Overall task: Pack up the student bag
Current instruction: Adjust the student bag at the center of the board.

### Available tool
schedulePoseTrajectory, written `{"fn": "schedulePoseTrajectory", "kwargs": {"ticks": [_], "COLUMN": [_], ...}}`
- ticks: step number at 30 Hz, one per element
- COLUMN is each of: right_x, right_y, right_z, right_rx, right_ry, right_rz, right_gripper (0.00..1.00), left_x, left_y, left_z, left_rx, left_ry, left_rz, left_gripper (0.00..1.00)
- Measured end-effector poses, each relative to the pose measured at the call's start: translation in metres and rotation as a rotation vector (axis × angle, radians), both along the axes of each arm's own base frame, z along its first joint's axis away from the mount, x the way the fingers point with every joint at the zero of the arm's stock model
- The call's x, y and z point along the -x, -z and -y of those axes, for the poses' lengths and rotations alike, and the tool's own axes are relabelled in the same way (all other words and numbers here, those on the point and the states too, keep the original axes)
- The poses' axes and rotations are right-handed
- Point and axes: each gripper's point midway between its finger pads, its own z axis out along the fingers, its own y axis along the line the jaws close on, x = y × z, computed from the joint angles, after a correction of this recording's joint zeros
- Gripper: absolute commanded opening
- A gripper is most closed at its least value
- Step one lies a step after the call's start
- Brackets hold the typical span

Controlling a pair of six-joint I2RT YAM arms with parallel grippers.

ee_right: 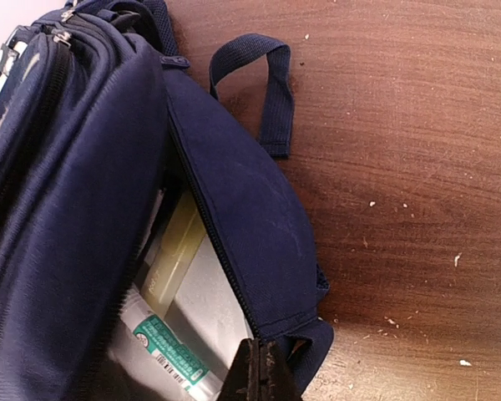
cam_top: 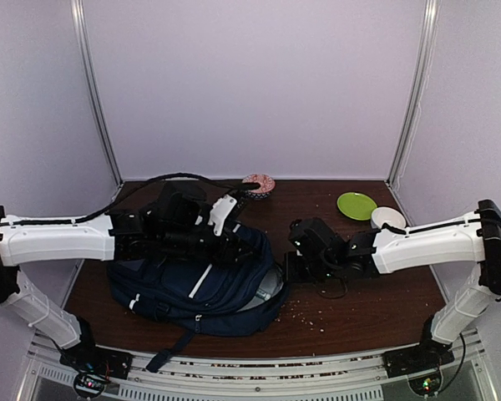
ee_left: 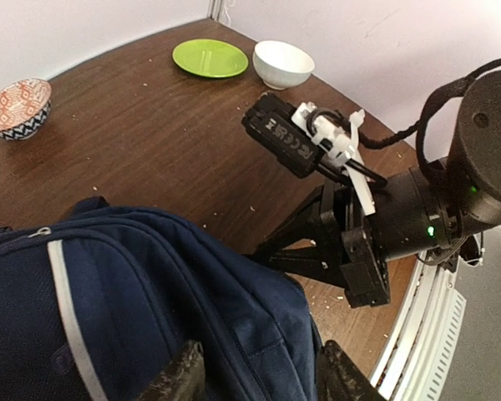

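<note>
The student bag (cam_top: 196,284), navy with white stripes, lies on the table's left half. In the right wrist view its main compartment (ee_right: 192,276) gapes open. A pale box and a tube with a green label (ee_right: 163,347) lie inside. My left gripper (ee_left: 259,380) is open above the bag's right end (ee_left: 234,317). Its fingers (ee_left: 177,380) stand wide, with blue fabric between them. My right gripper (ee_right: 263,372) is shut, its tips at the lower end of the zip by the opening. Whether they pinch the fabric or a zip pull is hidden.
A patterned bowl (cam_top: 258,185) stands at the back centre. A green plate (cam_top: 356,205) and a white bowl (cam_top: 388,218) are at the back right. Crumbs lie scattered on the wood near the front. The right arm (ee_left: 401,217) hangs close beside the bag's end.
</note>
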Motion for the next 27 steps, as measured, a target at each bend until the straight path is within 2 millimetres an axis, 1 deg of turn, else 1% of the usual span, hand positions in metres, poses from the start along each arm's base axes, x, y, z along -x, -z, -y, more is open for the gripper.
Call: {"fn": "schedulePoseTrajectory", "kwargs": {"ticks": [3, 5, 8, 10, 11, 13, 16, 18, 20, 22, 25, 27], "right_x": [-0.001, -0.002, -0.003, -0.003, -0.003, -0.002, -0.003, -0.002, -0.002, -0.002, -0.001, -0.001], "right_y": [-0.001, -0.002, -0.004, -0.004, -0.004, -0.002, 0.000, 0.000, 0.000, 0.000, 0.000, 0.000], "right_z": [-0.001, -0.002, -0.004, -0.005, -0.006, -0.006, -0.007, -0.008, -0.008, -0.008, -0.009, -0.010], "right_rx": [-0.009, -0.015, -0.023, -0.027, -0.028, -0.027, -0.029, -0.030, -0.029, -0.027, -0.029, -0.032], "right_ry": [-0.002, -0.005, -0.008, -0.014, -0.017, -0.021, -0.026, -0.030, -0.035, -0.043, -0.050, -0.053], "right_rz": [-0.003, -0.006, -0.007, -0.011, -0.012, -0.016, -0.023, -0.025, -0.025, -0.023, -0.022, -0.023], "right_gripper": [0.00, 0.00, 0.00, 0.00, 0.00, 0.00, 0.00, 0.00, 0.00, 0.00, 0.00, 0.00], "left_x": [0.002, 0.004, 0.003, 0.003, 0.004, 0.008, 0.020, 0.028, 0.036, 0.043, 0.052, 0.058], "left_y": [-0.011, -0.017, -0.016, -0.006, 0.004, 0.022, 0.053, 0.065, 0.071, 0.072, 0.070, 0.072], "left_z": [-0.017, -0.035, -0.067, -0.089, -0.103, -0.124, -0.159, -0.174, -0.186, -0.196, -0.210, -0.222], "left_rx": [0.012, 0.018, 0.002, -0.027, -0.048, -0.079, -0.121, -0.117, -0.088, -0.033, 0.092, 0.182], "left_ry": [-0.044, -0.097, -0.211, -0.307, -0.368, -0.455, -0.566, -0.609, -0.644, -0.674, -0.721, -0.761], "left_rz": [0.013, 0.022, 0.008, -0.028, -0.060, -0.111, -0.194, -0.235, -0.276, -0.312, -0.367, -0.407], "left_gripper": [0.88, 0.90, 0.92, 0.94, 0.95, 0.96, 0.97, 0.97, 0.98, 0.98, 0.98, 0.98]}}
